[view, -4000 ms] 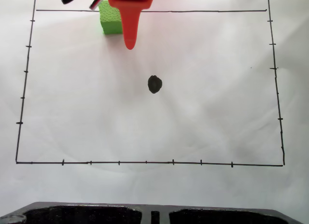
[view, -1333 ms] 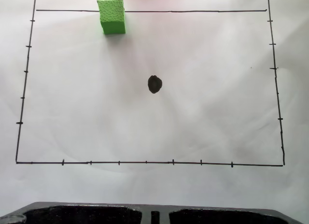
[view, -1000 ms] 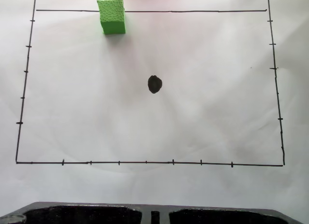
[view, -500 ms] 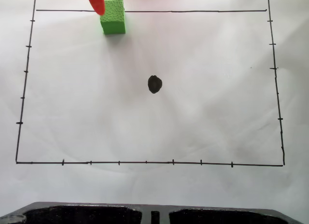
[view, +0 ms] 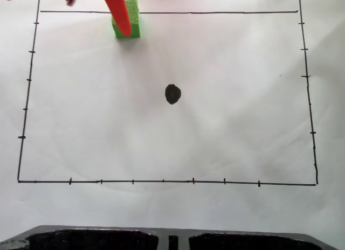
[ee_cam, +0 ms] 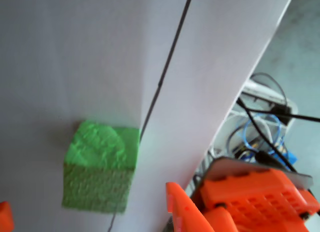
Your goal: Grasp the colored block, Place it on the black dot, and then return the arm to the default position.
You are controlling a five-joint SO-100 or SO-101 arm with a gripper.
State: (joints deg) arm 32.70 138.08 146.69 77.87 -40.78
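Observation:
The green cube [view: 132, 21] sits on the top line of the drawn rectangle, up and to the left of the black dot [view: 172, 94]. The dot is bare. An orange pointed finger [view: 119, 13] of the arm reaches down from the top edge and overlaps the cube's left side in the fixed view. In the wrist view the cube [ee_cam: 100, 167] lies on the white sheet between two orange fingertips of my gripper [ee_cam: 88, 199], which is open and holds nothing. I cannot tell whether a finger touches the cube.
A black pen rectangle with tick marks [view: 161, 181] frames the white sheet. A dark moulded object [view: 91, 239] runs along the bottom edge. Beyond the sheet's edge, cables and electronics [ee_cam: 260, 137] lie in the wrist view.
The orange finger came back in from the top edge and has moved down and right over the cube's left side. The cube and the dot have stayed put.

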